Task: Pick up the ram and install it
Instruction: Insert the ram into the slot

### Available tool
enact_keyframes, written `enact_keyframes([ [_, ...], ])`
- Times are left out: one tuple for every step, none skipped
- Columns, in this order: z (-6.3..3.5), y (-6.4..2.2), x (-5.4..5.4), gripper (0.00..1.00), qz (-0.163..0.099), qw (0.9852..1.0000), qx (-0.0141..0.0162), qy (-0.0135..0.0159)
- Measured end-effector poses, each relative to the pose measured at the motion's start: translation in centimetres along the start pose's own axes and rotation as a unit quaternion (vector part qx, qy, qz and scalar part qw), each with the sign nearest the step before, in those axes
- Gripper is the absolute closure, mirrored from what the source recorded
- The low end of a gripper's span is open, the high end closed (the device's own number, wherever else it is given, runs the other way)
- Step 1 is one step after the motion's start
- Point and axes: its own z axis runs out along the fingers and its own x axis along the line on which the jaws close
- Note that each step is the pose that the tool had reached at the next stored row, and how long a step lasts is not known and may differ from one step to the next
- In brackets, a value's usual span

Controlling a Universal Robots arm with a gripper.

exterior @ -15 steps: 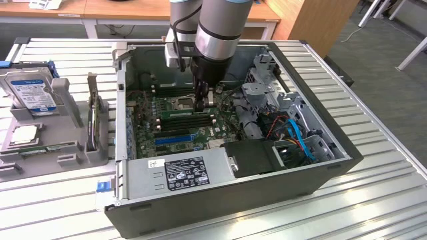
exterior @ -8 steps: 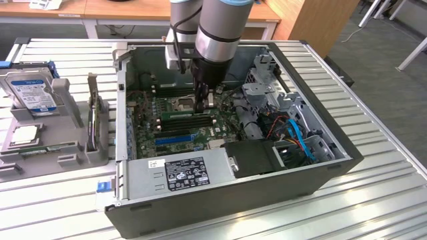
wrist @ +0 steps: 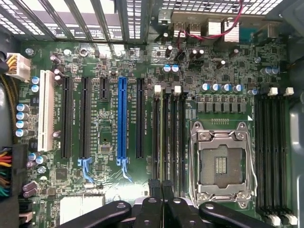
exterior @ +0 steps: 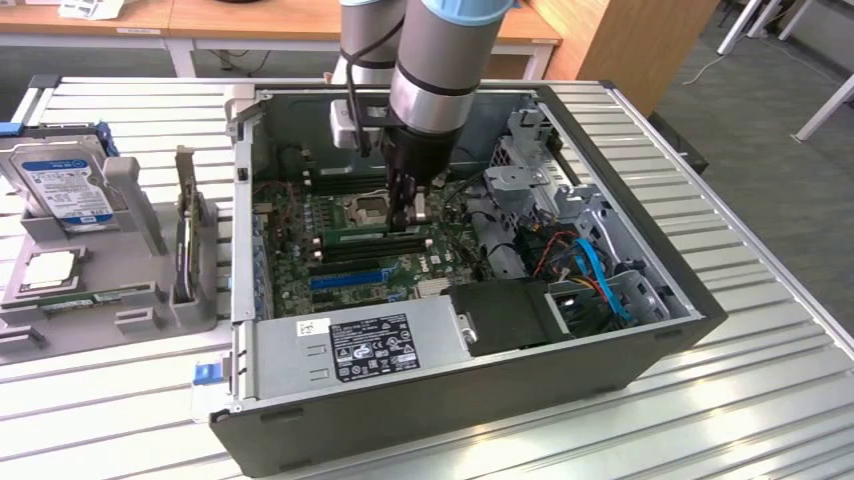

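Observation:
The ram (exterior: 363, 233) is a thin green stick lying along one of the black memory slots on the motherboard (exterior: 400, 265) inside the open computer case. In the wrist view it shows edge-on as a narrow strip (wrist: 167, 137) among the slots beside the bare CPU socket (wrist: 219, 164). My gripper (exterior: 408, 212) reaches down into the case right over one end of that stick. Its two dark fingertips (wrist: 155, 186) stand close together with nothing visible between them, and the gripper (wrist: 160, 186) is shut just above the end of the slots.
The case walls (exterior: 240, 200) and a grey drive cage (exterior: 527, 190) hem the arm in. A power supply (exterior: 360, 345) fills the case's front. On the exterior view's left, a grey fixture (exterior: 127, 300) holds a blue-labelled hard drive (exterior: 64, 185), a CPU (exterior: 51, 268) and an upright board (exterior: 187, 225).

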Motion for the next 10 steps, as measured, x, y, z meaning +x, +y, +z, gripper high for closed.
enact_keyframes([
  [0.10, -0.01, 0.01, 0.88, 0.000, 1.0000, 0.0000, 0.0000],
  [0.19, -0.01, 0.02, 0.88, 0.000, 1.0000, 0.0000, 0.0000],
  [0.25, -0.01, 0.02, 0.88, 0.000, 1.0000, 0.0000, 0.0000],
  [0.25, -0.01, 0.02, 0.88, 0.000, 1.0000, 0.0000, 0.0001],
  [0.25, -0.01, 0.02, 0.88, 0.000, 1.0000, 0.0000, 0.0001],
  [0.25, -0.01, 0.02, 0.88, 0.000, 1.0000, 0.0000, 0.0001],
  [0.25, -0.01, 0.02, 0.88, 0.000, 1.0000, 0.0000, 0.0001],
  [0.26, -0.01, 0.02, 0.88, 0.000, 1.0000, 0.0000, 0.0001],
  [0.26, -0.03, 0.02, 0.88, 0.000, 1.0000, 0.0000, 0.0001],
  [0.26, -0.05, 0.02, 0.88, 0.000, 1.0000, 0.0000, 0.0001],
])
